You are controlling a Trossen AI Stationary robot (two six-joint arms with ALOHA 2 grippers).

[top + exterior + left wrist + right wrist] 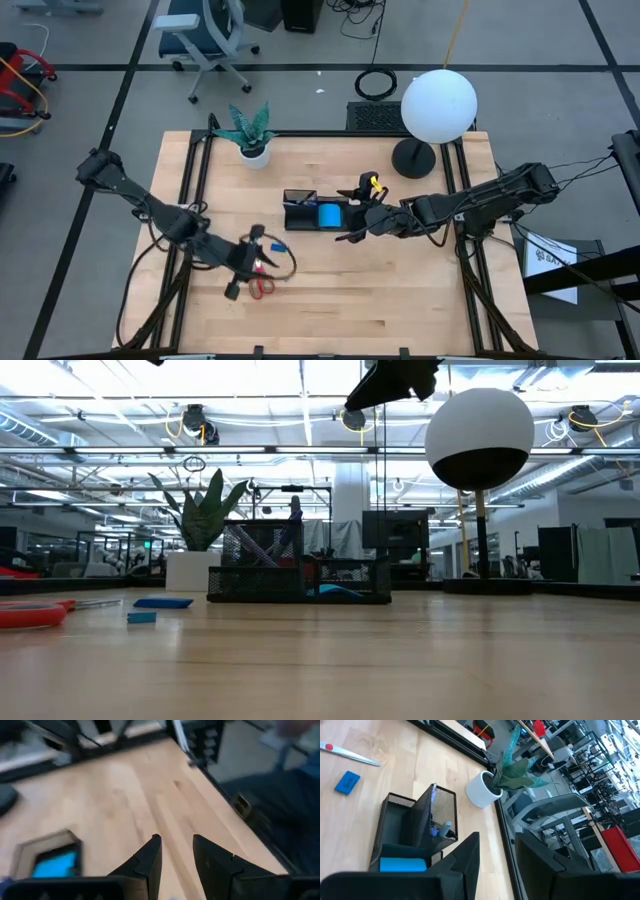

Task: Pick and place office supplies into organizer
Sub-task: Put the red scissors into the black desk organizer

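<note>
The black mesh organizer (312, 213) stands mid-table. A bright blue note pad (402, 865) lies in its low compartment and pens (438, 827) stand in the high one. The red-handled scissors (262, 288) lie flat on the wood near the front left, and a tiny blue block (347, 782) lies between them and the organizer. My left gripper (175, 852) hangs open above the scissors, nothing between its fingers. My right gripper (495, 852) is open in the air just right of the organizer (300, 575), holding nothing.
A potted plant (250, 135) stands at the far edge behind the organizer, and a lamp with a white globe (438, 105) and a round black base (413, 158) at the far right. Bare wood (400, 300) spreads across the near right.
</note>
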